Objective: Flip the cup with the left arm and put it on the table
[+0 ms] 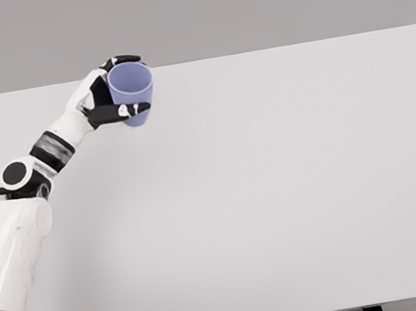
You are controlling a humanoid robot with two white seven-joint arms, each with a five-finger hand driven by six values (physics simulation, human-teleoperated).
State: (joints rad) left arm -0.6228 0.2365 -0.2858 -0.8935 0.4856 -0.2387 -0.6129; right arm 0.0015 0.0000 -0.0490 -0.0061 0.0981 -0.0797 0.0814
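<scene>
The white left arm enters at the near left corner of the plain white worktop (282, 215) and reaches diagonally toward the far edge. The left hand (114, 93) is closed around a lavender cup (131, 91), with one dark finger over the rim and another across the lower wall. The cup, near the far left part of the worktop, is tilted with its opening facing up and toward the viewer; no writing is legible.

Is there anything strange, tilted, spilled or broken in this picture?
Nothing looks damaged or spilled. The blue cup is gripped by the left hand near the far edge of the white table, its opening up and leaning toward the camera. I cannot tell whether it touches the table.
</scene>
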